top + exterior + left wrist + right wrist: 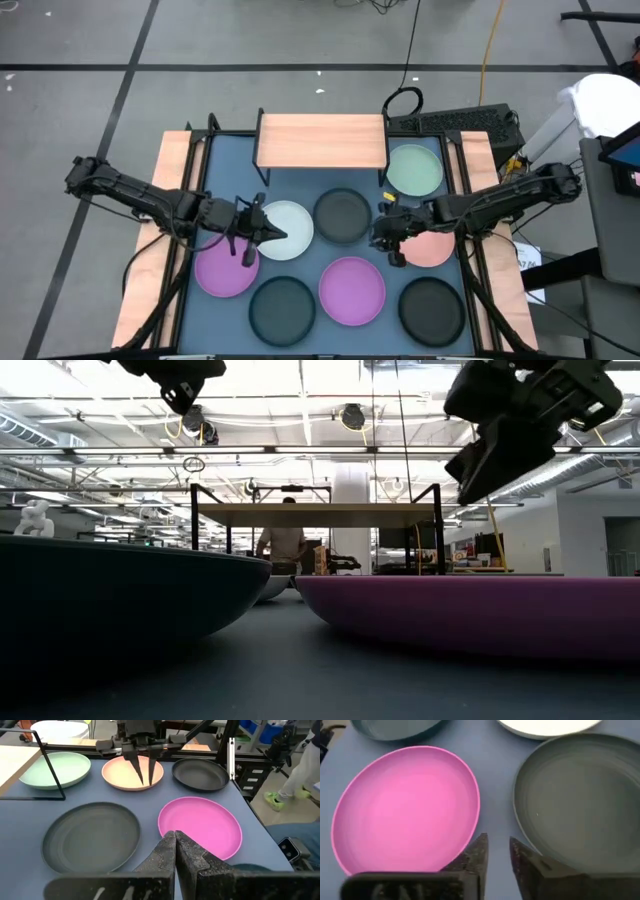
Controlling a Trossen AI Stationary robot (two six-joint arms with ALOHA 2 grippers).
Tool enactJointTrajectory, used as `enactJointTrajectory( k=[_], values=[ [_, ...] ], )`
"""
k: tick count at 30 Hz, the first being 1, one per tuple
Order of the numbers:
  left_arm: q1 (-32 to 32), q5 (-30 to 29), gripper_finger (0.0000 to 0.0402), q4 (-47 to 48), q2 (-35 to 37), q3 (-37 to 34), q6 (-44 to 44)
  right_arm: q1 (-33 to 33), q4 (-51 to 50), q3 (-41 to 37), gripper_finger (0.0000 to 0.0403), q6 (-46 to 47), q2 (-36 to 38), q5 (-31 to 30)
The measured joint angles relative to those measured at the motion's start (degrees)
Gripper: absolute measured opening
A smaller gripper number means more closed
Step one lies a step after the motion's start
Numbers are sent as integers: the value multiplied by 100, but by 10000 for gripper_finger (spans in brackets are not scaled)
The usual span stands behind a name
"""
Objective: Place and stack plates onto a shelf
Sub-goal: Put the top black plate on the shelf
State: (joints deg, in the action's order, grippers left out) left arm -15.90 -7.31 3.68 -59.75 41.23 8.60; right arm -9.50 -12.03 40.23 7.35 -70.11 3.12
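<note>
two robot arms hover over a table of plates, the wooden shelf [322, 138] bare at the far edge.

from above, the left gripper [268, 226] hangs over the white plate [290, 232], fingers pressed shut and empty, as its wrist view confirms; the right gripper [381, 236] sits between the upper charcoal plate [343, 215] and the pink plate [433, 247], its fingers [476, 855] slightly parted on nothing. the overhead view takes in the mint plate [414, 169] beside the shelf, two purple plates [352, 289] and two more charcoal ones near the front. the table-level view alone shows the room: the shelf's black legs, ceiling lights, a person [286, 546] standing beyond. the blue-grey tabletop [300, 190] has wooden side edges.
</note>
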Motion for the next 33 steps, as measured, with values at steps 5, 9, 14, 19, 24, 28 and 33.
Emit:
enactJointTrajectory(
  k=[5, 9, 14, 19, 24, 28, 33],
  values=[
    [0, 0, 4, -107, 0, -2, -7, 0, -61, 202, 124, -467, -457, -11],
    [0, 0, 4, -139, 2, -2, -88, 0, -76, 237, 151, -780, -712, -116],
    [0, -28, 4, -224, 2, -2, -96, 0, -227, 236, 162, -1135, -885, -427],
    [0, -31, 4, -366, 2, -2, -150, 0, -237, 236, 162, -1488, -924, -480],
    [0, -31, 4, -445, 2, -2, -233, 0, -258, 236, 162, -1927, -922, -482],
    [0, -33, 4, -446, 2, -2, -236, 0, -251, 193, 162, -2278, -922, -484],
    [0, -33, 4, -444, 2, -2, -245, 0, -244, 120, 162, -2351, -922, -484]
  ],
)
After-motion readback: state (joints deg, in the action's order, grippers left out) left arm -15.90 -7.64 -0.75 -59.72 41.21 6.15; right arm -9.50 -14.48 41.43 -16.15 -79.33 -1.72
